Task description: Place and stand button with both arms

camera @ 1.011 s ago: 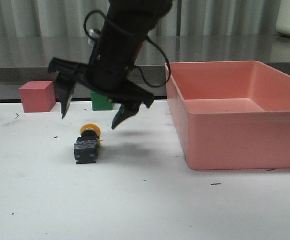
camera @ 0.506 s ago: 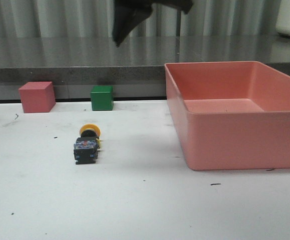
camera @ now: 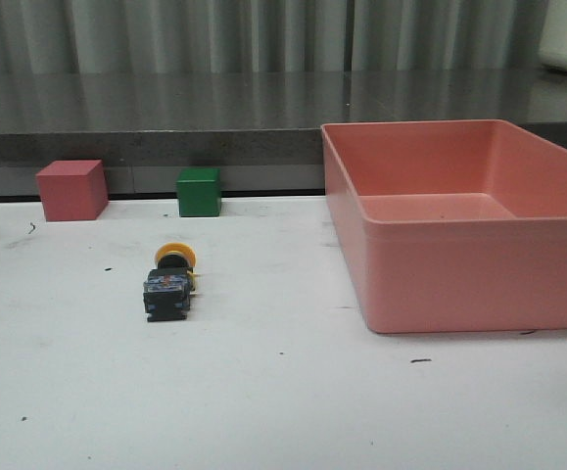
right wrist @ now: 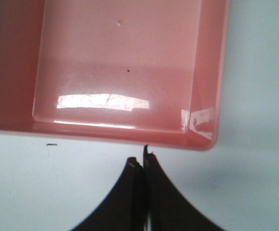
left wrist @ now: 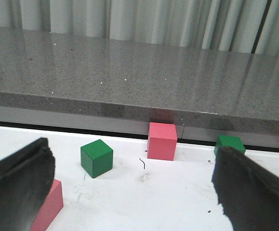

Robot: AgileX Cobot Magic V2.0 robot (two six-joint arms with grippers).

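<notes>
The button (camera: 170, 279) lies on its side on the white table (camera: 283, 401), left of the middle and well apart from everything else. Its long axis runs away from the robot: the yellow mushroom cap points toward the back wall, and the blocky black-and-blue base faces the front, so the base's end is what the front camera meets. It is not standing.

Behind it, near the dark stone ledge, a green cube (camera: 199, 191) sits slightly to its right and a pink cube (camera: 71, 190) further to its left. To the right stands a large pink bin (camera: 459, 225), open-topped, with nothing visible inside.

Neither arm shows in the front view. Only the wrist cameras give them away. The left gripper (left wrist: 129, 185) has its fingers (left wrist: 19, 178) spread wide, holding nothing; past them lie cubes, not all of them in the front view, a green one close by, a pink one at the ledge, another green beside the far finger, and a pink corner under the near one. The button does not appear there. The right gripper (right wrist: 142, 166) hangs over the table just outside the bin's rim, looking straight down, its fingers pressed together with nothing between them.
</notes>
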